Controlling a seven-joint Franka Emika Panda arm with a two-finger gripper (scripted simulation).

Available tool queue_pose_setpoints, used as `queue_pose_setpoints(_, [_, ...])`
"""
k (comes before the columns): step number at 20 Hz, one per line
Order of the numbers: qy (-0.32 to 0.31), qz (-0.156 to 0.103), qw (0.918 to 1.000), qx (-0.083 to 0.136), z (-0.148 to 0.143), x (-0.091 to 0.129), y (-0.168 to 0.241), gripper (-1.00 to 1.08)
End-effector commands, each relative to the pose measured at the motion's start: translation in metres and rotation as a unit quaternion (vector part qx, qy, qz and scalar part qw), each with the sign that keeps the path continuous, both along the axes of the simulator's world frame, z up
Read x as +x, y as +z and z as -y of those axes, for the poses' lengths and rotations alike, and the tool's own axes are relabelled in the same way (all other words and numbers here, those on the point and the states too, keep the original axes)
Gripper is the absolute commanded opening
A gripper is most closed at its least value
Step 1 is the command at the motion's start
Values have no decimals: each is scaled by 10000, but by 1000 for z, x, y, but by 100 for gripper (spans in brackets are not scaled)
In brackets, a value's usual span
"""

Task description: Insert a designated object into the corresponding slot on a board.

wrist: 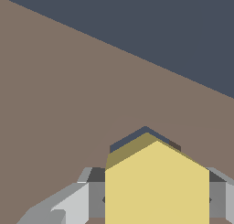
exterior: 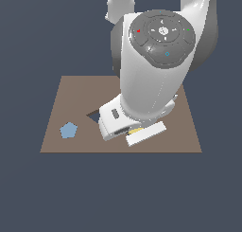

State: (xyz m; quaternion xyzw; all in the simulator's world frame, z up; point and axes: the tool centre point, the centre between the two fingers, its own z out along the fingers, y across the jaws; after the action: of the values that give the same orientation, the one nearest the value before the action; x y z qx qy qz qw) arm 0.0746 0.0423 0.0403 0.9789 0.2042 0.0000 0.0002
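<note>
Jaws grip yellow hexagon (wrist: 156, 186) over the board's (wrist: 59, 109) slot (wrist: 137, 136).

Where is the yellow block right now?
In the wrist view the yellow block sits between the jaws, low over the brown board, just in front of a dark cutout.

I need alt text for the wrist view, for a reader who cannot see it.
A yellow hexagonal block fills the lower foreground, held between the grey fingers of the gripper. A dark hexagonal slot shows just beyond it in the brown board.
</note>
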Motion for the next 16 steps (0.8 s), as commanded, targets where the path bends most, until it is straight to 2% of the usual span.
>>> queue_pose_setpoints(1, [-33,2,10000,0,0,2,0,-100])
queue_pose_setpoints(10, [-36,2,10000,0,0,2,-10,-100])
queue_pose_setpoints(11, [-36,2,10000,0,0,2,-10,100])
queue_pose_setpoints(16, [-36,2,10000,0,0,2,-10,100])
